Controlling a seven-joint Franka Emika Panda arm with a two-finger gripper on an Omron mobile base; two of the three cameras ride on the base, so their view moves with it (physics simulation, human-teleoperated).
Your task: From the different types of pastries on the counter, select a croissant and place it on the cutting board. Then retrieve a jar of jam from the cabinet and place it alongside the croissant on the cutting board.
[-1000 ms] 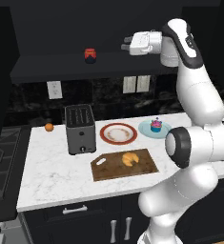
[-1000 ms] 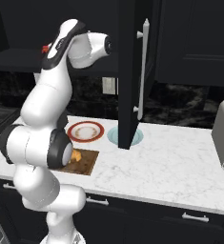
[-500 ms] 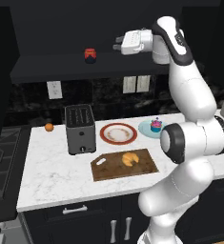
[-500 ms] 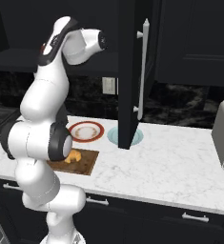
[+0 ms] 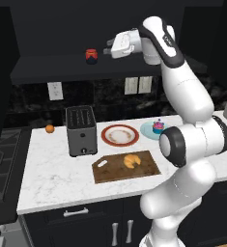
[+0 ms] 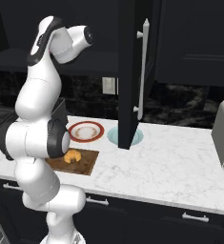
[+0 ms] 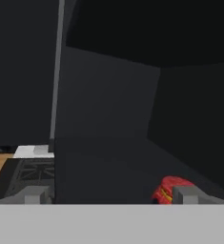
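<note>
The gripper (image 5: 106,49) is up high, level with the shelf of the dark cabinet (image 5: 47,29), and it points sideways at the jam jar (image 5: 91,56). Its two fingers are spread wide and hold nothing. The jar stands on the shelf just in front of the gripper, close to it but not touching. In the hand view the jar (image 7: 169,189) sits low, right behind one fingertip (image 7: 185,194). Far below the gripper is the white table (image 5: 52,178). The croissant (image 5: 131,161) lies there on the brown cutting board (image 5: 110,171). Behind the board, also below the gripper, are a round red plate (image 5: 119,135), a cupcake (image 5: 158,127) on a pale blue plate, a toaster (image 5: 81,130) and a small orange (image 5: 49,128).
</note>
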